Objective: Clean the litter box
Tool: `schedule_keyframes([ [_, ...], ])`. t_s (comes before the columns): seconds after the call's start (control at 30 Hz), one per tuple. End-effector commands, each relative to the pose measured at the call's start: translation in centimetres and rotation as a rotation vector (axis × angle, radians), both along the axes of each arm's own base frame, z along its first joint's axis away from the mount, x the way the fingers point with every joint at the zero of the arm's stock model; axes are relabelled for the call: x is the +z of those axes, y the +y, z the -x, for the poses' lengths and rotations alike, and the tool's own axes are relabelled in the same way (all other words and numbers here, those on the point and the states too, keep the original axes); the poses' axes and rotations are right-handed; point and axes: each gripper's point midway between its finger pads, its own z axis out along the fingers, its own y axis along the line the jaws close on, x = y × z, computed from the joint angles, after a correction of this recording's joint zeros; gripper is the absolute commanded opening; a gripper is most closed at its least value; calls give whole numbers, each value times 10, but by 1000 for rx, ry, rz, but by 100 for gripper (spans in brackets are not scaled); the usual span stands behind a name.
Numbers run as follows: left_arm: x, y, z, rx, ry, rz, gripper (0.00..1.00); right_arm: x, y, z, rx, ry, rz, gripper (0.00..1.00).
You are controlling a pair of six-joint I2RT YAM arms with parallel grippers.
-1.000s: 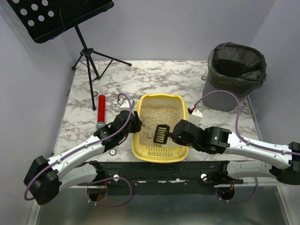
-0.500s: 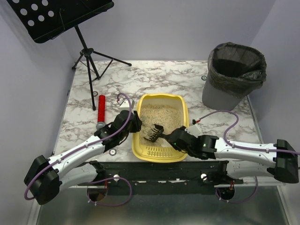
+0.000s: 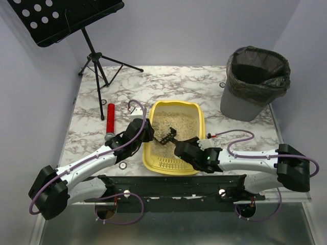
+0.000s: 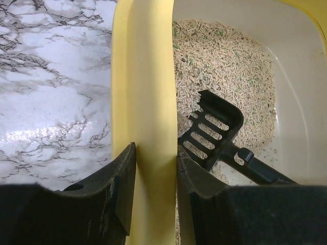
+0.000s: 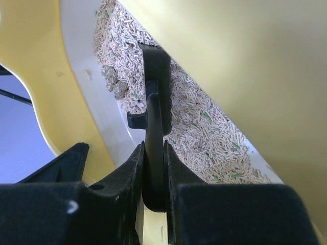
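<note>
Pale walls close the scene at the back and sides. The marbled bench (image 3: 168, 84) carries a music stand (image 3: 61, 15) at the back left, a lined bin (image 3: 255, 81) at the back right, and the litter box (image 3: 171, 166) at the near edge, in the middle. The left gripper (image 4: 153, 153), part open, clamps the box's left rim. The right gripper (image 5: 153, 153) is closed tight on the scoop (image 4: 214, 127), whose blade lies in the litter (image 4: 225, 61). The step seems to be scooping. The next move probably calls for sliding the blade under the grey clumps (image 5: 115, 84) and lifting it level.

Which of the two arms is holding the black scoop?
The right arm: its fingers pinch the scoop handle; the left arm's fingers clamp the litter box rim.
</note>
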Motion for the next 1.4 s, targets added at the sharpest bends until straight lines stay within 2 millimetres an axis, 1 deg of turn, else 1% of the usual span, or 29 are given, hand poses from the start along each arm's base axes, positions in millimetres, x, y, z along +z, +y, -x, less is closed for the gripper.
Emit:
schedule_keyframes([
  [0.0,-31,-9,26,-66,155,-1,29,-15,-20,-14,-156,-16,0,0],
  [0.03,-31,-9,27,-68,153,1,29,-15,-23,-17,-173,-32,6,1],
  [0.1,-30,-9,27,-67,152,8,29,-17,-22,-19,-193,-24,-7,0],
  [0.13,-31,-9,28,-67,153,7,29,-23,-22,-20,-200,-21,7,1],
  [0.17,-31,-9,28,-68,154,10,29,-20,-18,-22,-206,-25,-1,1],
  [0.23,-30,-12,29,-82,152,23,27,-22,-14,-26,-219,-30,5,0],
  [0.27,-30,-14,29,-86,153,29,27,-19,-11,-29,-224,-41,3,1],
  [0.4,-30,-15,30,-91,158,27,25,-13,-11,-35,-251,-77,0,1],
  [0.53,-29,-17,30,-99,154,38,25,-12,-10,-40,-263,-108,10,1],
  [0.6,-30,-19,33,-115,162,39,24,-15,-10,-40,-242,-117,39,1],
  [0.67,-29,-21,34,-136,161,37,23,-25,-15,-38,-188,-134,119,0],
  [0.73,-27,-24,36,-159,157,48,22,-29,-9,-34,-141,-126,81,0],
  [0.77,-25,-25,35,-159,154,51,22,-46,-19,-27,-79,-119,147,0],
  [0.8,-25,-26,36,-169,155,55,22,-35,-2,-32,-54,-151,37,0],
  [0.83,-23,-28,36,-175,147,62,22,-38,8,-28,8,-142,-1,0],
  [0.87,-22,-28,36,-178,146,66,22,-47,5,-26,65,-162,41,0],
  [0.9,-22,-29,36,-184,146,66,22,-38,17,-30,78,-193,-24,0],
  [0.93,-22,-30,36,-187,148,65,21,-39,22,-29,94,-188,-32,1],
  [0.97,-23,-30,36,-189,150,62,21,-46,25,-29,100,-177,-20,0],
  [1.0,-24,-30,36,-194,153,58,20,-43,31,-32,93,-177,-33,0],
  [1.07,-24,-32,36,-199,153,62,20,-47,34,-35,62,-163,-54,0],
  [1.1,-24,-32,37,-202,152,60,19,-41,39,-39,47,-175,-71,0],
  [1.2,-24,-32,36,-201,154,58,18,-32,39,-49,13,-220,-46,0],
  [1.23,-26,-32,36,-200,158,55,18,-23,42,-54,0,-246,-47,0],
  [1.3,-27,-32,37,-205,160,50,18,-19,45,-59,7,-269,-11,0],
  [1.33,-27,-32,37,-206,161,50,18,-12,48,-62,-5,-285,-17,0],
  [1.37,-26,-32,37,-206,160,51,18,-12,48,-64,-13,-287,-17,0],
])
